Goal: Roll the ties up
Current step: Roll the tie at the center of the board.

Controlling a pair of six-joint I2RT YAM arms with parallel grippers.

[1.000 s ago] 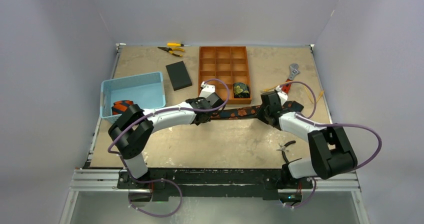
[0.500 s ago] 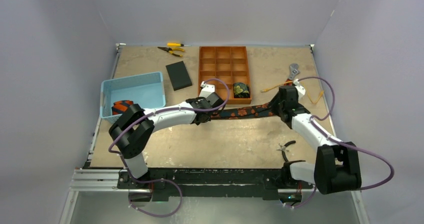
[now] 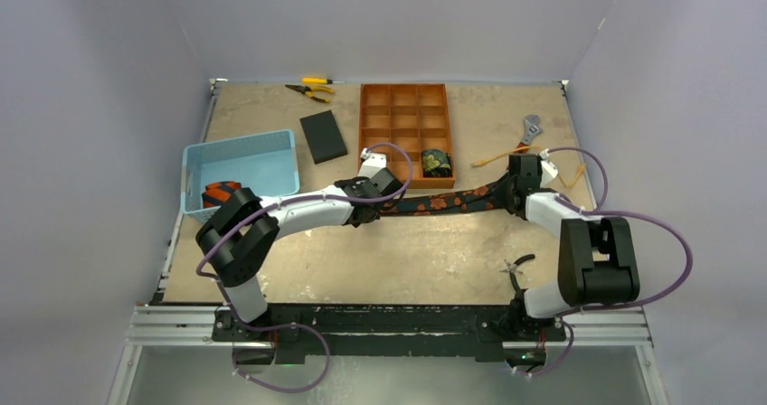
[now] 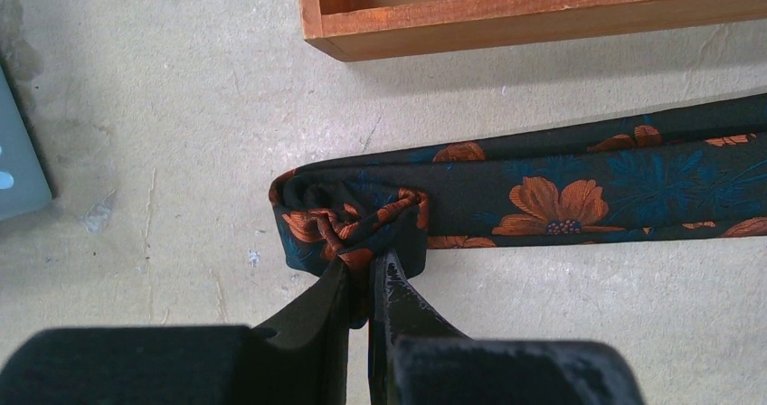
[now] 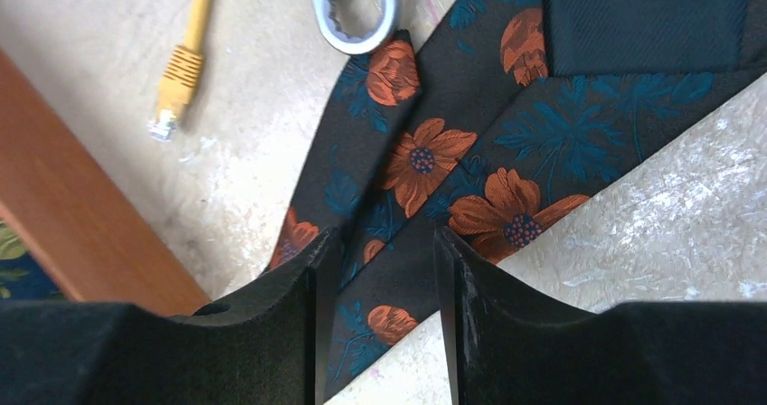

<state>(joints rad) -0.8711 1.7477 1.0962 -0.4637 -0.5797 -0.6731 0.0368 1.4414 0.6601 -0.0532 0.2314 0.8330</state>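
Right hand [image 5: 384, 242] slid right along tie [image 4: 561, 188], parted; left hand [image 4: 366, 269] pinches its rolled end.

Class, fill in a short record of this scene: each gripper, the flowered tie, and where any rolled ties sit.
Left gripper: shut on the rolled end of the flowered tie
Right gripper: open, a finger on each side of that tie
Flowered tie: mostly unrolled, lying along the table
Green-patterned rolled tie: in the wooden tray
Orange-marked rolled tie: in the blue basket

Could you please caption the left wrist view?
Left fingers pinch the rolled end of the floral tie near a wooden tray.
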